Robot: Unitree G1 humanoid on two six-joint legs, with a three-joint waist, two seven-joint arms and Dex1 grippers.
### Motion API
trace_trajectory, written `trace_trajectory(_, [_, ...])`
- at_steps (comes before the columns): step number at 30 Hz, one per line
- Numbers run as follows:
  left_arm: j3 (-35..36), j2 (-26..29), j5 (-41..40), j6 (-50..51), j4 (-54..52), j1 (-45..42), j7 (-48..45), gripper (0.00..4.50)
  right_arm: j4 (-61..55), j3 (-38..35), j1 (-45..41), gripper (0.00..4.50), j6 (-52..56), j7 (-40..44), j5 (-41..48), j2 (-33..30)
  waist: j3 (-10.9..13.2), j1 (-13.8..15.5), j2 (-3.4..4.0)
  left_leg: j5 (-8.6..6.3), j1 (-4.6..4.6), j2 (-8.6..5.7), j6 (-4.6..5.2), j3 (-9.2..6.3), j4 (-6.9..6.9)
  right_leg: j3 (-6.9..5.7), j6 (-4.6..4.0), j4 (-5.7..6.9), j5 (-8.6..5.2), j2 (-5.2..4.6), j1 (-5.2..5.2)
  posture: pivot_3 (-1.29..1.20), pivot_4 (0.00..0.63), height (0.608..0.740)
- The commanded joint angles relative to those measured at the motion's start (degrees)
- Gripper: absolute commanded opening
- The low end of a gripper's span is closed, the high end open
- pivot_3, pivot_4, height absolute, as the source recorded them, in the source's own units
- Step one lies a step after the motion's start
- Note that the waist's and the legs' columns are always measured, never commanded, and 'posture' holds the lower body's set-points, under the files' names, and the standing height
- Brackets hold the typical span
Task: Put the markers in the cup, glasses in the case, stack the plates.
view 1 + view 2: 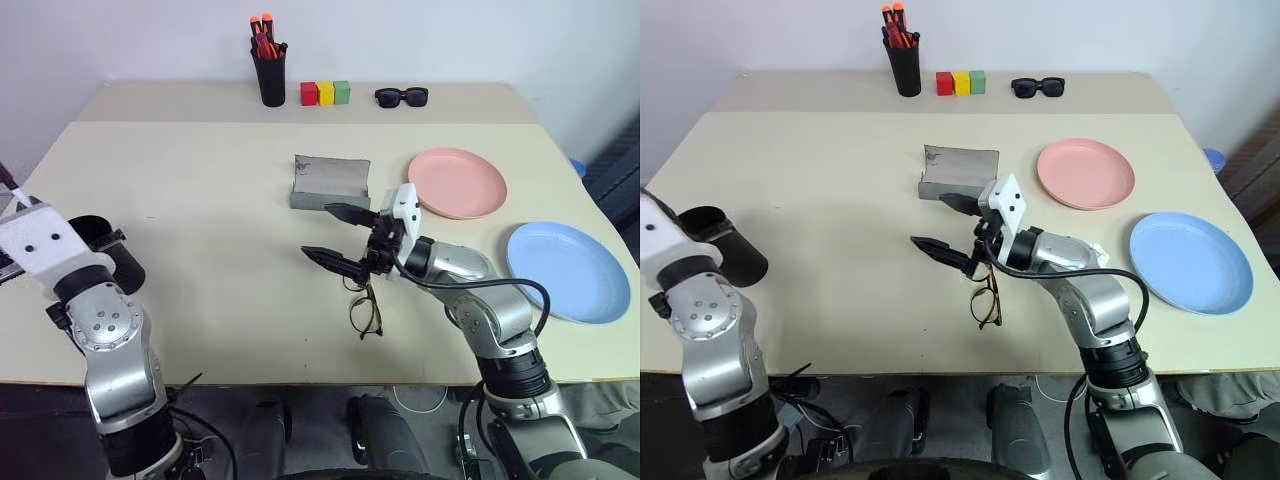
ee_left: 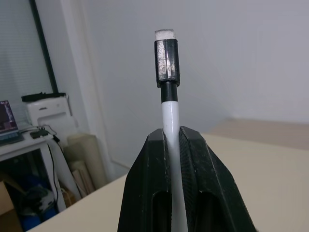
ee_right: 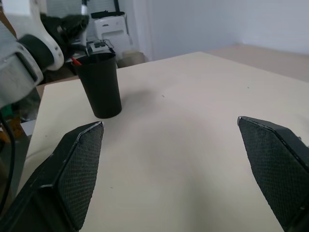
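Beige table [image 1: 200,200] against a pale wall, seen from above and behind both arms.

Far edge: tall black pen holder [image 1: 271,75] packed with orange-red pens [image 1: 262,35]; beside it red, yellow and green blocks [image 1: 325,93], then black sunglasses [image 1: 401,96].

Centre: grey case [image 1: 330,183], lid raised, interior light grey and empty. Right of it: pink plate [image 1: 457,182] and, nearer the table's right edge, blue plate [image 1: 566,270], well apart, unstacked.

Left edge: black cup [image 3: 100,87], upright, half hidden behind the left forearm in the head views; red marker [image 3: 76,61] tip just visible at its rim in the right wrist view.

Left gripper [image 2: 171,137]: clamped on white marker [image 2: 169,101], black-capped end up, lower shaft hidden between the fingers.

Right gripper [image 1: 335,235]: fingers spread wide, nothing between them, pointing toward the cup, well above wire-framed glasses [image 1: 366,308] lying on the table, upper part of frame covered by the gripper.
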Motion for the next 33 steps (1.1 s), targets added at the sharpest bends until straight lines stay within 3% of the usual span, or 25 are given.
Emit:
trace_trajectory(1, [0.0,-0.2,0.0,-2.3,-0.3,1.0,-0.4,0.05,-1.3,-0.3,-0.7,4.5,-1.3,0.4,0.5,0.2,0.0,0.0,0.0,0.0,0.0,0.0,0.0,0.0,0.0,0.0,0.0,0.0,0.0,0.0,0.0,0.0,0.15,0.74])
trace_trajectory(17, [0.0,-1.8,-0.1,-4.2,2.7,2.2,-0.3,0.05,-2.3,0.9,0.6,4.5,-2.3,0.8,-0.7,-0.7,0.0,0.0,0.0,0.0,0.0,0.0,0.0,0.0,-0.01,0.0,-0.01,-0.02,0.0,0.0,0.0,0.0,0.15,0.74])
trace_trajectory(20, [0.0,-2.0,0.2,-4.3,2.7,2.3,0.0,1.18,-2.2,0.9,0.5,4.5,-2.3,0.7,-0.7,-0.6,0.0,0.0,0.0,0.0,0.0,0.0,0.0,0.0,-0.01,0.0,-0.01,-0.02,0.0,0.0,0.0,0.0,0.15,0.74])
trace_trajectory(23, [0.0,-2.1,0.5,-4.3,2.8,2.2,0.3,2.67,-2.0,0.9,0.4,4.5,-2.4,0.8,-0.7,-0.6,0.0,0.0,0.0,0.0,0.0,0.0,0.0,-0.01,-0.01,0.0,-0.01,-0.02,0.0,0.0,0.0,0.0,0.15,0.74])
trace_trajectory(33, [-0.8,-0.8,-2.7,-3.4,1.7,-2.8,-2.0,2.67,-2.0,0.4,0.3,4.5,-2.1,0.7,-0.4,-0.7,0.0,0.2,0.0,0.0,-0.01,0.0,0.0,-0.01,0.0,-0.01,-0.01,-0.03,0.0,0.0,0.0,0.0,0.15,0.74])
